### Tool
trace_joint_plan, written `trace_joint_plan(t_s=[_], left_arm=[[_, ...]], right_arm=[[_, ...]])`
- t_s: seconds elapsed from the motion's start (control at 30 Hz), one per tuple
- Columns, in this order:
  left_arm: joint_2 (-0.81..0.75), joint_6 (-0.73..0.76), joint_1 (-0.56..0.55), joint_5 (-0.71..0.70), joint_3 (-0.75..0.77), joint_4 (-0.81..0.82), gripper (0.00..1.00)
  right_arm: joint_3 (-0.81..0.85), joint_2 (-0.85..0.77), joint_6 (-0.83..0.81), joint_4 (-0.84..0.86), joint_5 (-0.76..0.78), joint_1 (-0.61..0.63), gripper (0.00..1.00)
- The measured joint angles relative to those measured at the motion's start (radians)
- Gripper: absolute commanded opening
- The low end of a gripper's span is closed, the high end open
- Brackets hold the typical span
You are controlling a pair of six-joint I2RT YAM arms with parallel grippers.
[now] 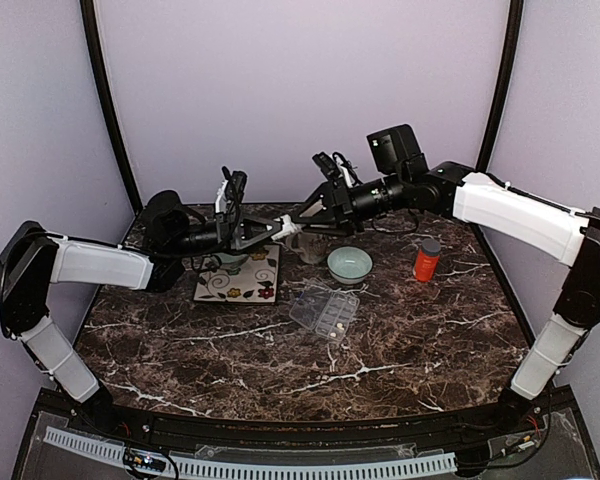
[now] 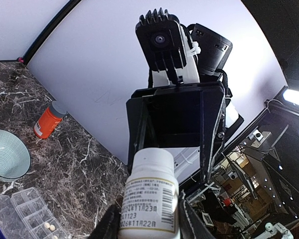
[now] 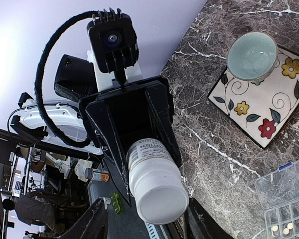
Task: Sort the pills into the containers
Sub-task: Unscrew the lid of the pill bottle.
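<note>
Left gripper (image 2: 148, 226) clamps white bottle (image 2: 152, 199); right gripper (image 3: 147, 224) open around cap (image 3: 162, 199); pills (image 3: 281, 229) in box (image 3: 289, 196), some close together.

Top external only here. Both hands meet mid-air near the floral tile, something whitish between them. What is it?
Observer: A white bottle with a printed label. The left hand is clamped on its body.
Operator: Cap on or off?
Observer: On. The white cap sits between the fingers of the right hand. I can't tell whether they touch it.
</note>
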Motion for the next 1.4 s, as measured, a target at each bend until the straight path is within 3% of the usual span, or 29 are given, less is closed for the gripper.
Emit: trace_joint_plan(t_s=[0.5,0.7,0.87,1.0,1.4], left_arm=[[0.0,0.0,0.0,0.037,0.0,-0.001,0.04],[0.0,0.002,0.0,0.047,0.0,-0.02,0.03],[-0.002,0.008,0.0,0.055,0.0,-0.022,0.03],[-0.002,0.006,0.0,0.06,0.003,-0.023,0.01],[0.004,-0.174,-0.004,0.124,0.058,0.021,0.0]], right_arm=[[0.004,0.02,0.0,-0.005,-0.005,0.0,0.41],[0.006,0.025,0.0,-0.005,-0.005,0.0,0.29],[0.006,0.026,0.005,-0.006,-0.011,-0.002,0.09],[0.006,0.026,-0.014,-0.006,-0.02,-0.004,0.0],[-0.045,-0.045,-0.229,0.051,-0.043,-0.004,0.0]])
